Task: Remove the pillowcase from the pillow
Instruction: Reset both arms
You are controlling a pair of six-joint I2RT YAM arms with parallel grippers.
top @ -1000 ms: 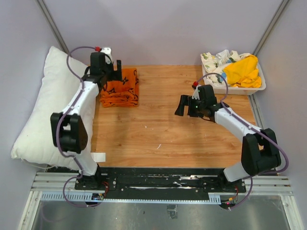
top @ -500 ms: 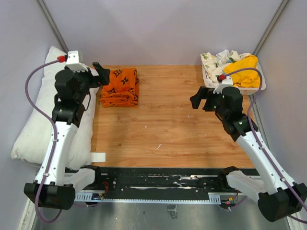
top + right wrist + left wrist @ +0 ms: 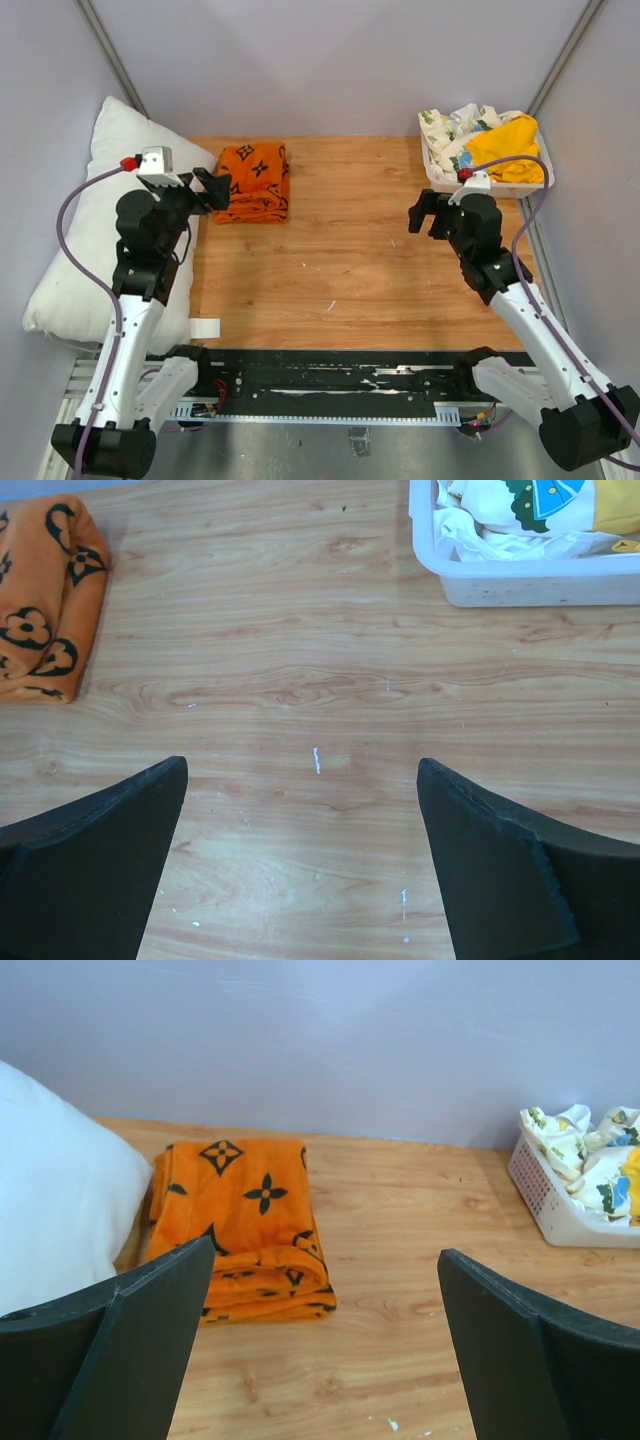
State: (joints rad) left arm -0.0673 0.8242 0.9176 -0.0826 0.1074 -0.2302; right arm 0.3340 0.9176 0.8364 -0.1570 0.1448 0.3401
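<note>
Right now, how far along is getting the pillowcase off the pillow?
Done, it seems: the orange pillowcase lies folded on the table, beside the bare white pillow. In hand: nothing; the left tool and right tool are both open and empty above the table. Left: nothing that shows.

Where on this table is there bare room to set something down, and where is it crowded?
Free: the table centre, bare wood between the folded pillowcase and the basket, down to the near edge. Crowded: the left side, where the pillow lies beside the pillowcase with the left gripper above their gap, and the far right corner, filled by the basket.
</note>
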